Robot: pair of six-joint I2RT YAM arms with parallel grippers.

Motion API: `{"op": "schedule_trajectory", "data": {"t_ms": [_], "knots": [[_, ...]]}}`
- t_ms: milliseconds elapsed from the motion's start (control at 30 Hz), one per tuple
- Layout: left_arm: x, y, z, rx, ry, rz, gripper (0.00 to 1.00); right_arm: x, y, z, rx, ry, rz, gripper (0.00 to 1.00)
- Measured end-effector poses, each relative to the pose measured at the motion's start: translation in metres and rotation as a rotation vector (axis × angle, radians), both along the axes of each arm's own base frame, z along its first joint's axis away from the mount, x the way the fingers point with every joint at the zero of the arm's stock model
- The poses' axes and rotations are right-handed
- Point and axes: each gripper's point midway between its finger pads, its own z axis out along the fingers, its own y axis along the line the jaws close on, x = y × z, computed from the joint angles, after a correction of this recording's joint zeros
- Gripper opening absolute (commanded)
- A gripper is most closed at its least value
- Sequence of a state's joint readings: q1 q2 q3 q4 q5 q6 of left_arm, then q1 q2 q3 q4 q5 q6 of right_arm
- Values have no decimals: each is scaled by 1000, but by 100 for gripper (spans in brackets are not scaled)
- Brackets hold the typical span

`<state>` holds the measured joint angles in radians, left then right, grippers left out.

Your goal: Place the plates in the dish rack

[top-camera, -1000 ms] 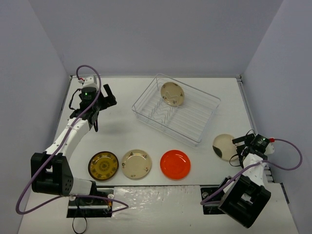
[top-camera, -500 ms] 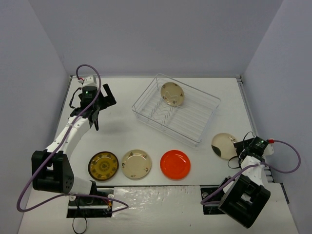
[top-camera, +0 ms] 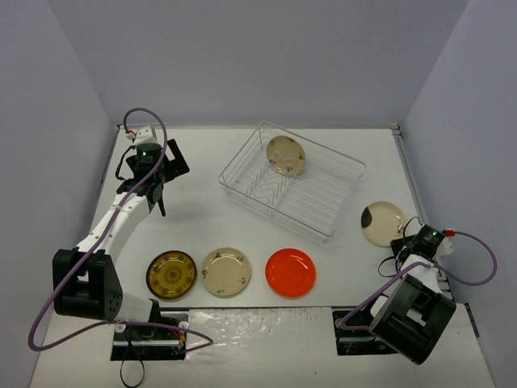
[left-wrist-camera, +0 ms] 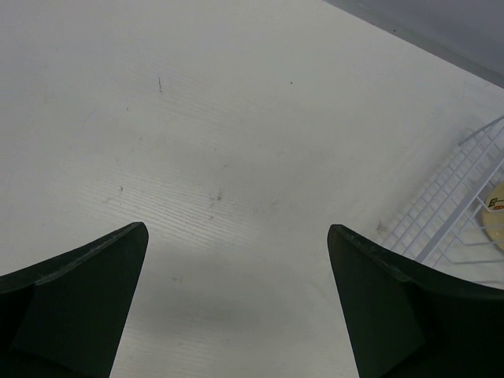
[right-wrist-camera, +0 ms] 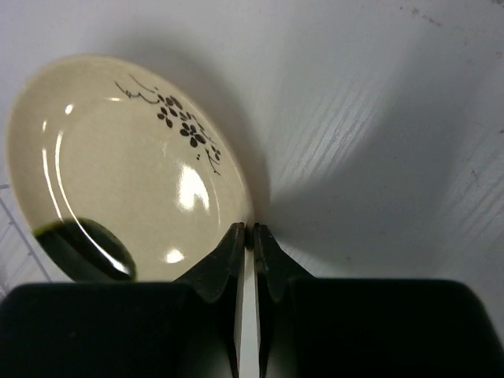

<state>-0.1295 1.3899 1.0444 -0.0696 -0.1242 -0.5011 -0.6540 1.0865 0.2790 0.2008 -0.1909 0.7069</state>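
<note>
Right gripper [right-wrist-camera: 252, 230]: jaws narrowed to a slit at the rim of the cream round plate with dark patch [right-wrist-camera: 126, 165], apparently pinching it, near the table's right edge. The silvery wire dish rack [top-camera: 323, 204] lies leftward, toward the far edge. Left gripper [left-wrist-camera: 236, 228]: wide, empty.

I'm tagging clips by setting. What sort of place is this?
Likely a robot lab cell, not a kitchen: plain grey walls box in a white table, and left arm and right arm are mounted at its near edge.
</note>
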Motion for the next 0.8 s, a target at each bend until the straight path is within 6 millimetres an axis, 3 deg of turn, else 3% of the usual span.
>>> {"op": "schedule_trajectory", "data": {"t_ms": [167, 267, 500, 800], "knots": [[-2, 3, -4, 9, 10, 7, 97, -1, -1, 13, -25, -12, 3, 0], [-2, 5, -4, 13, 10, 10, 97, 0, -7, 32, -68, -25, -3, 0], [-1, 11, -6, 19, 4, 20, 97, 6, -29, 107, -248, -126, -22, 0], [-6, 13, -17, 24, 21, 19, 97, 18, -32, 184, -399, -225, 41, 0]]}}
